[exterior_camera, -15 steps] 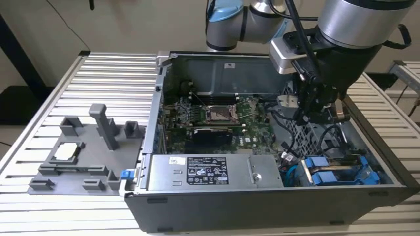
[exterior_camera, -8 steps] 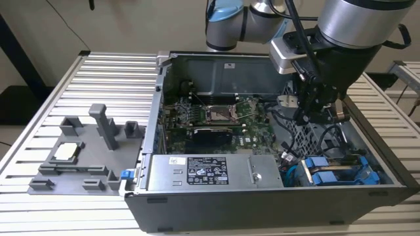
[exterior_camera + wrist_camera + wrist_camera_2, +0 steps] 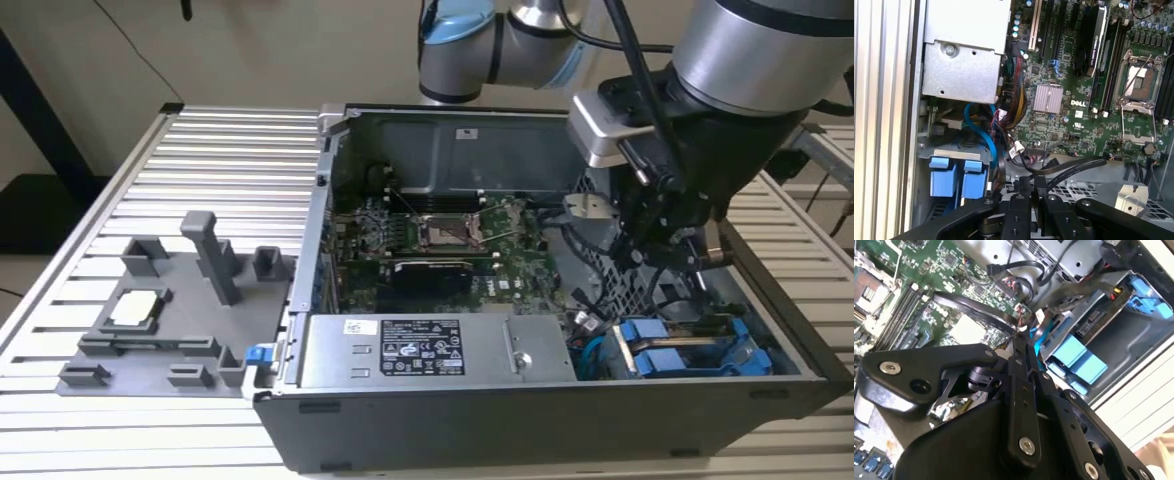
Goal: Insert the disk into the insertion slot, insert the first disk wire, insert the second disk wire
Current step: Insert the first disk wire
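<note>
The disk [image 3: 683, 356] lies in the insertion slot [image 3: 603, 300], a grey perforated bay at the case's near corner on the exterior view's right. Its blue carrier tabs [image 3: 956, 177] [image 3: 1076, 357] show in both wrist views. My gripper [image 3: 663, 262] hangs inside the case just above and behind the bay. Its fingers [image 3: 1024, 192] are pressed together on the end of a black flat wire [image 3: 1074, 167], which curves back over the motherboard [image 3: 969, 302]. A blue wire [image 3: 985, 131] loops beside the bay.
The open computer case [image 3: 534, 420] stands on a slatted metal table [image 3: 200, 150]. A silver power-supply box [image 3: 420, 350] sits beside the bay. The motherboard [image 3: 441, 240] with loose cable bundles [image 3: 1014, 102] fills the middle. A grey fixture plate [image 3: 174, 320] lies at the exterior view's left.
</note>
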### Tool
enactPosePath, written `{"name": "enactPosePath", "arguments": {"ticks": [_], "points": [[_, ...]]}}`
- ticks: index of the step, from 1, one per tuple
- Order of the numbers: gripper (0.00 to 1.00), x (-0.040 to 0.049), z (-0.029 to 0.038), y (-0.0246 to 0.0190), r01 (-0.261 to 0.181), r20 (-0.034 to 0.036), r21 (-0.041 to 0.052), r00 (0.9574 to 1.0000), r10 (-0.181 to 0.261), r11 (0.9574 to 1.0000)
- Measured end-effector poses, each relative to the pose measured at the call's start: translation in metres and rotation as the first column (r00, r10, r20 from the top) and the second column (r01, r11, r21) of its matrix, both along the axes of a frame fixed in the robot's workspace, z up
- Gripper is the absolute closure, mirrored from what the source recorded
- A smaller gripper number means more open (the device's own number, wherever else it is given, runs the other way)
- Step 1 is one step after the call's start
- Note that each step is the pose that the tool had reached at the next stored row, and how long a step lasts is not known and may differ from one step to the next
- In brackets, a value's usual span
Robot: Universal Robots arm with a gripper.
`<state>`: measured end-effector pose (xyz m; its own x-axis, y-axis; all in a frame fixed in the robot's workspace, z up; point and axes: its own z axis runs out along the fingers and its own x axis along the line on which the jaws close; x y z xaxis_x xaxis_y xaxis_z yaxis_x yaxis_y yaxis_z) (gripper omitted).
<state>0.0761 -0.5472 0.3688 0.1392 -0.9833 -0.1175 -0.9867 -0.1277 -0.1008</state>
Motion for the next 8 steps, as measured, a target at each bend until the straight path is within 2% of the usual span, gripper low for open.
{"name": "enactPosePath", "arguments": {"ticks": [8], "points": [[0.84, 0.0049, -0.0002, -0.0202, 0.0, -0.0033, -0.0046, 1.0, 0.0, 1.0]]}}
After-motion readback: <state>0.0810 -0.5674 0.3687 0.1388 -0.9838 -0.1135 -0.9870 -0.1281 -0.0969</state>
